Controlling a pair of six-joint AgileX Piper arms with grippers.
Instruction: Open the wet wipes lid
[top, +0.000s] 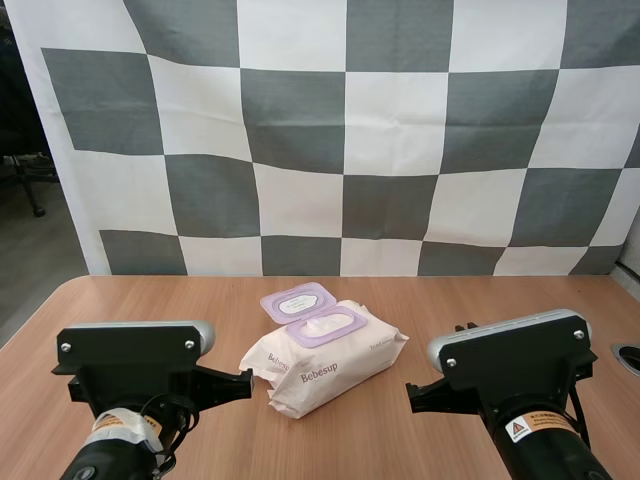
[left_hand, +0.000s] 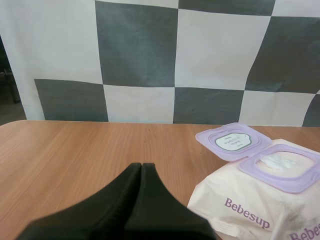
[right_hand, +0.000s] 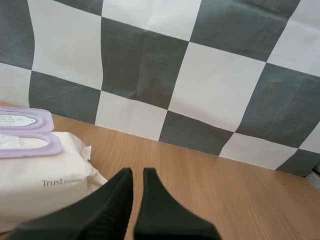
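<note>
A cream wet wipes pack (top: 320, 365) marked "Bebesup" lies mid-table, between my two arms. Its lilac lid (top: 297, 302) is flipped back and rests flat behind the lilac opening frame (top: 327, 326), where a white wipe shows. In the left wrist view the pack (left_hand: 260, 200) and its open lid (left_hand: 233, 141) lie just right of my left gripper (left_hand: 141, 167), whose fingers press together as one dark wedge holding nothing. My right gripper (right_hand: 137, 172) sits close beside the pack's other end (right_hand: 45, 185), fingers nearly together, nothing between them. Neither gripper touches the pack.
The wooden table (top: 420, 300) has bare surface on both sides of the pack and behind it. A round cable hole (top: 628, 357) sits at the table's right edge.
</note>
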